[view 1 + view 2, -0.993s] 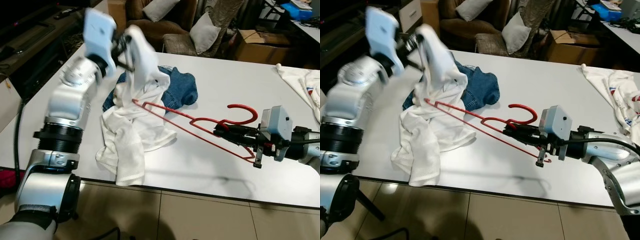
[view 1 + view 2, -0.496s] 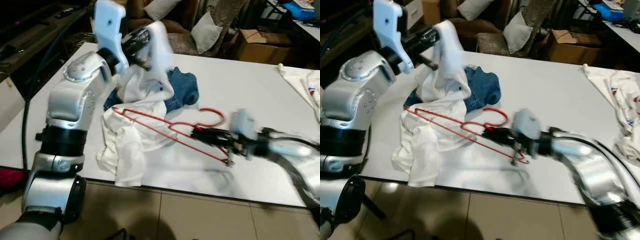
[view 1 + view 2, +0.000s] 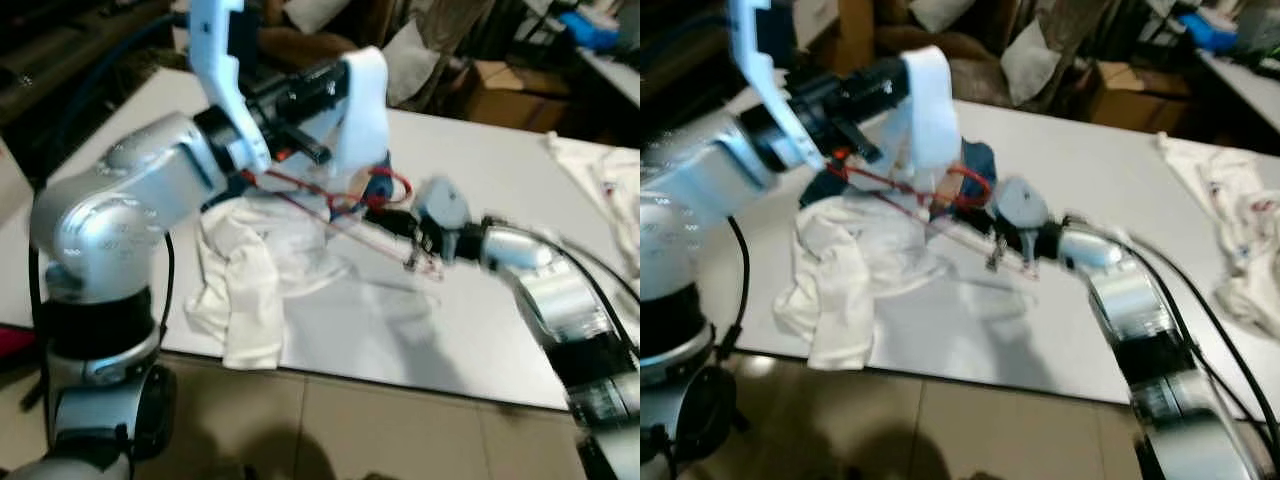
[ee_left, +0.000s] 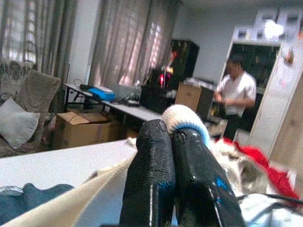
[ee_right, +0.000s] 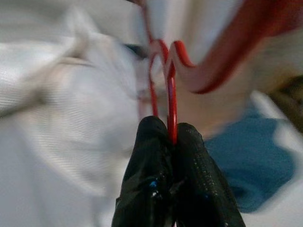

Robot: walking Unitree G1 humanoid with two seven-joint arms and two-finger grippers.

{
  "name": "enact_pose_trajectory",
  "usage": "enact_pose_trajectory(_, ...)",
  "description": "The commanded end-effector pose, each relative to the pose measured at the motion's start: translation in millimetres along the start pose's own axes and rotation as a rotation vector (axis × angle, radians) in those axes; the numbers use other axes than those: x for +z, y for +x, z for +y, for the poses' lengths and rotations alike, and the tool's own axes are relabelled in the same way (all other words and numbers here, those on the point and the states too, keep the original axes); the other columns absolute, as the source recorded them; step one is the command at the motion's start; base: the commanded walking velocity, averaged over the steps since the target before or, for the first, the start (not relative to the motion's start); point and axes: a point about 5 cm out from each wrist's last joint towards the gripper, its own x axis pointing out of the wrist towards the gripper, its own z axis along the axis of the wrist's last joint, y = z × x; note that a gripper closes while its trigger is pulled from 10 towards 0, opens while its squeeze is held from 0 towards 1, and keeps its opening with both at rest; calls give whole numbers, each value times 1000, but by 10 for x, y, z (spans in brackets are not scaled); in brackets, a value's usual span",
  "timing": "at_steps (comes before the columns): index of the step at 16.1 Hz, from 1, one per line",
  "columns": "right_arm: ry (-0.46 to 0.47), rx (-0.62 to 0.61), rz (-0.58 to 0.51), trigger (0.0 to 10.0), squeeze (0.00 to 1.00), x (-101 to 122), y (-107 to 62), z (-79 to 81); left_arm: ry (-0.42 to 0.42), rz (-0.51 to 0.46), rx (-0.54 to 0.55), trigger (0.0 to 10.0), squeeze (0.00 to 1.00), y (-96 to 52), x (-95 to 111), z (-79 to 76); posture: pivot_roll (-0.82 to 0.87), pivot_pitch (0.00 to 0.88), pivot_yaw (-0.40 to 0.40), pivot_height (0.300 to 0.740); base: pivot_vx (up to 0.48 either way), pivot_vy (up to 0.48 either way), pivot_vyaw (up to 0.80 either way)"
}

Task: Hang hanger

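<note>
I see the left gripper (image 3: 345, 85) clenched on the lifted white shirt (image 3: 365, 110); right gripper (image 5: 173, 137) grasps the red hanger (image 5: 171, 94) beside it.

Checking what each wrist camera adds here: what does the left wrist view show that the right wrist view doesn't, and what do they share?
The left wrist view alone shows the room beyond: a person by cabinets, a cardboard box, a grey cushion, and the left end effector pinching white cloth.

The right wrist view alone shows the right end effector clamped on the red hanger wire.

Both show black fingers pressed together, white fabric and blue denim.
</note>
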Motion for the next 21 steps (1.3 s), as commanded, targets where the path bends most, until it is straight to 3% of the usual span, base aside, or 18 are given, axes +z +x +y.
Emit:
enact_pose_trajectory(1, -39, -63, 8, 10000, 0, 10, -32, -118, 0, -28, -32, 10000, 0, 8, 85, -72, 18, 0, -124, 740, 0, 0, 0)
enact_pose_trajectory(3, -136, -393, -84, 10000, 0, 459, -105, -808, -25, -71, -48, 10000, 0, 10, 148, -96, 14, 0, -120, 740, 0, 0, 0)
enact_pose_trajectory(4, -130, -633, -199, 10000, 0, 853, -342, -1242, -25, -84, -62, 10000, 0, 14, 172, -110, 13, 0, -118, 740, 0, 0, 0)
enact_pose_trajectory(6, -121, -775, -296, 10000, 0, 1127, -565, -1484, -22, -88, -56, 10000, 0, 8, 190, -111, 13, 0, -121, 740, 0, 0, 0)
enact_pose_trajectory(7, -165, -838, -345, 10000, 0, 1309, -722, -1603, -26, -100, -34, 10000, 0, -4, 207, -98, 12, 0, -120, 740, 0, 0, 0)
enact_pose_trajectory(8, -199, -834, -328, 10000, 0, 1303, -713, -1600, -28, -101, -18, 10000, 0, -7, 212, -80, 11, 0, -118, 740, 0, 0, 0)
enact_pose_trajectory(11, -274, -758, -208, 10000, 0, 938, -498, -1420, 18, -73, 95, 10000, 0, 13, 148, 85, 4, 0, -100, 740, 0, 0, 0)
enact_pose_trajectory(12, -246, -673, -167, 10000, 0, 677, -375, -1249, 72, -11, 177, 10000, 0, 26, -19, 194, -2, 0, -87, 740, 0, 0, 0)
enact_pose_trajectory(13, -241, -638, -145, 10000, 0, 562, -333, -1168, 94, 27, 222, 10000, 0, 25, -127, 247, -2, 0, -87, 740, 0, 0, 0)
enact_pose_trajectory(15, -208, -435, -82, 10000, 0, 104, -252, -762, 148, 231, 391, 10000, 0, -82, -648, 449, -9, 0, -77, 740, 0, 0, 0)
enact_pose_trajectory(16, -195, -389, -75, 10000, 0, 27, -254, -676, 169, 274, 421, 10000, 0, -119, -742, 485, -9, 0, -77, 740, 0, 0, 0)
enact_pose_trajectory(17, -175, -254, -67, 10000, 0, -129, -319, -434, 226, 353, 487, 10000, 0, -234, -937, 583, -15, 0, -71, 740, 0, 0, 0)
enact_pose_trajectory(18, -163, -199, -62, 10000, 0, -178, -371, -337, 247, 378, 521, 10000, 0, -288, -1008, 637, -15, 0, -71, 740, 0, 0, 0)
enact_pose_trajectory(19, -134, -89, -51, 10000, 0, -219, -514, -146, 335, 436, 624, 10000, 0, -441, -1133, 801, -22, 0, -60, 740, 0, 0, 0)
enact_pose_trajectory(21, -114, -1, -26, 10000, 0, -211, -685, 15, 359, 479, 743, 10000, 0, -626, -1235, 981, -27, 0, -50, 740, 0, 0, 0)
